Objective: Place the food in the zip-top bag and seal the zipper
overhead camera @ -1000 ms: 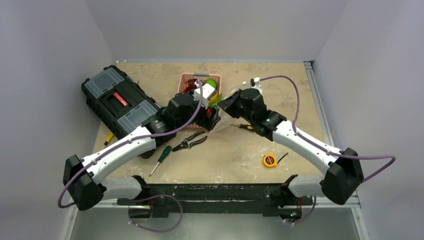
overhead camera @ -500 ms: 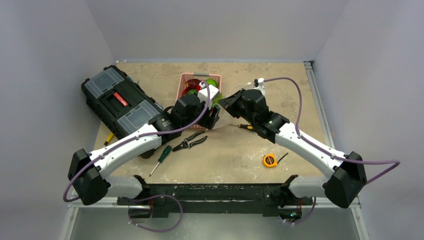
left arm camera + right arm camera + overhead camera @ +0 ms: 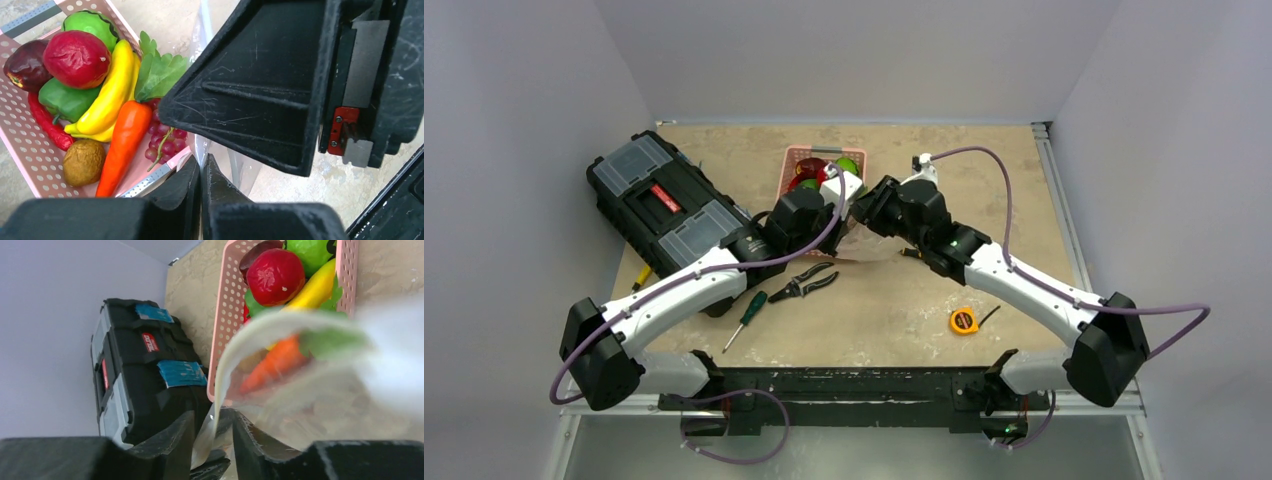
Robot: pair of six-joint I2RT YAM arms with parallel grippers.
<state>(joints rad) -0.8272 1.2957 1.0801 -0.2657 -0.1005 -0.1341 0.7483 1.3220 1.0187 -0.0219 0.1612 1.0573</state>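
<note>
A robot lab's test cell is showing here: plain grey walls [image 3: 524, 120] are boxing in a worn table [image 3: 904, 310], two arms [image 3: 674, 300] are sitting bolted along its near edge, and a toolbox [image 3: 664, 205], pliers [image 3: 804, 285], screwdriver [image 3: 746, 315] and tape measure [image 3: 964, 321] are lying near toy food [image 3: 112, 92].

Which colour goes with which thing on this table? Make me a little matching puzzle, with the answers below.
Things:
1. carrot
2. banana
3. toolbox
4. slotted basket

Colours:
a. black
b. pink
c. orange
d. yellow

Pairs: 1-c, 2-d, 3-a, 4-b
</note>
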